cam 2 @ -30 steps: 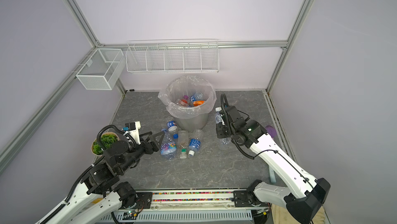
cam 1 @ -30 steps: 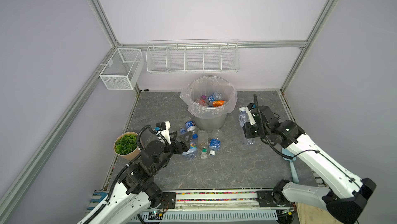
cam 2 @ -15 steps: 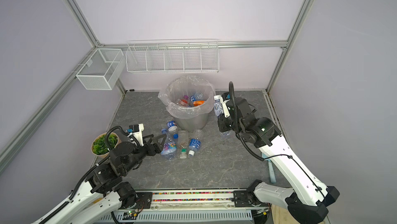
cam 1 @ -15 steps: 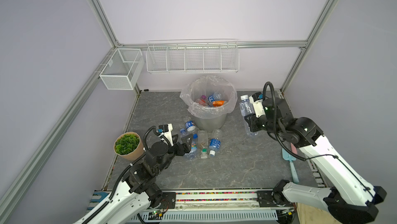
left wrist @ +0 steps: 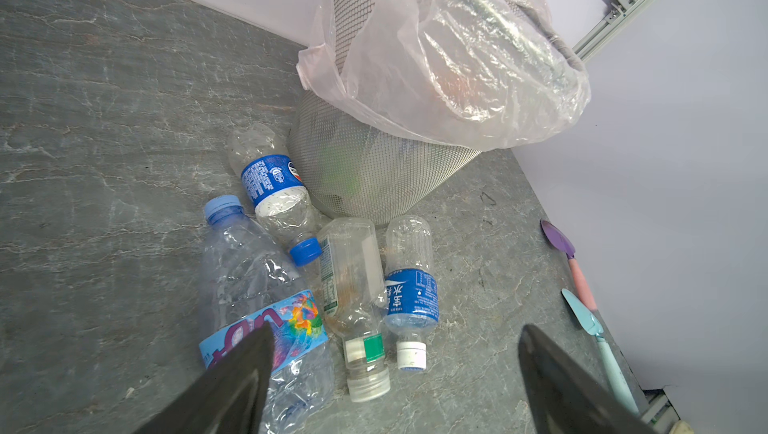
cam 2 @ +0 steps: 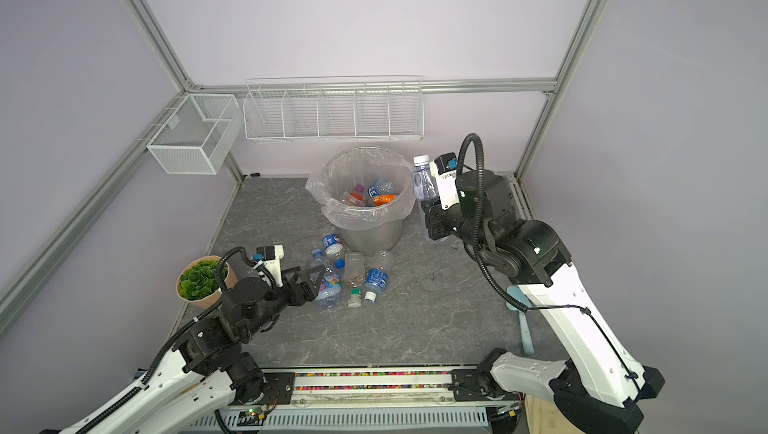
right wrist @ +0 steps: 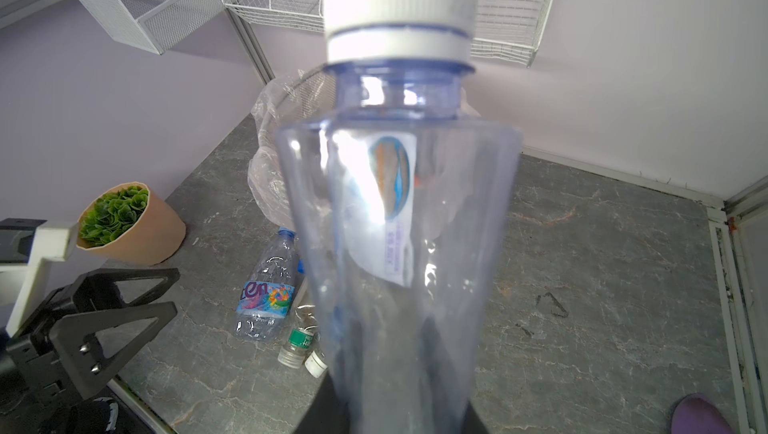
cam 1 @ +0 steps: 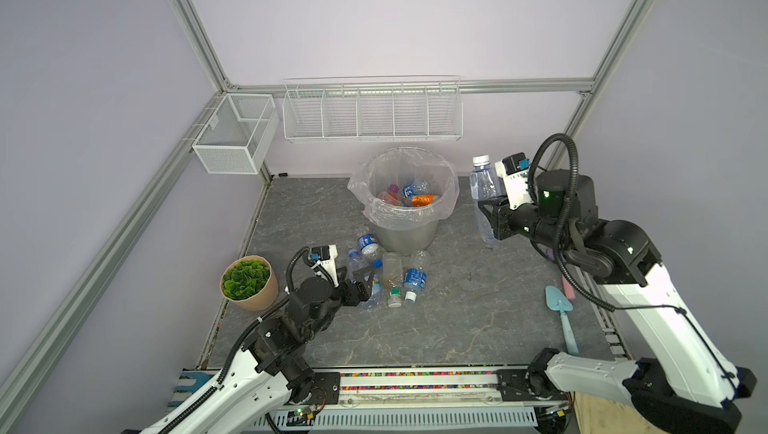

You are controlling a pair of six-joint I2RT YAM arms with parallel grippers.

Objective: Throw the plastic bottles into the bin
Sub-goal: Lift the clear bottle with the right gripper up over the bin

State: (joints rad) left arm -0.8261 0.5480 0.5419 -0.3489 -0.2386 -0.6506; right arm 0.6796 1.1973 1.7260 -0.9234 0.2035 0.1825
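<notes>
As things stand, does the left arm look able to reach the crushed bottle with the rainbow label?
Probably yes: the left gripper hangs open right by the rainbow-label bottle, which lies flat with nothing between them.

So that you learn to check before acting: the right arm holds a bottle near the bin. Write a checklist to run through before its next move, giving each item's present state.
1. Grip: the right gripper is shut on the white-capped bottle, which stands upright. Ok.
2. Bottle over the opening: it is beside the bin, to its right in both top views. Not ok.
3. Bottle's base higher than the rim: cannot tell.
4. Room in the bin: the binned bottles lie well below the rim. Ok.
5. Left gripper ready to pick: jaws wide open beside the loose bottles on the table. Ok.
</notes>
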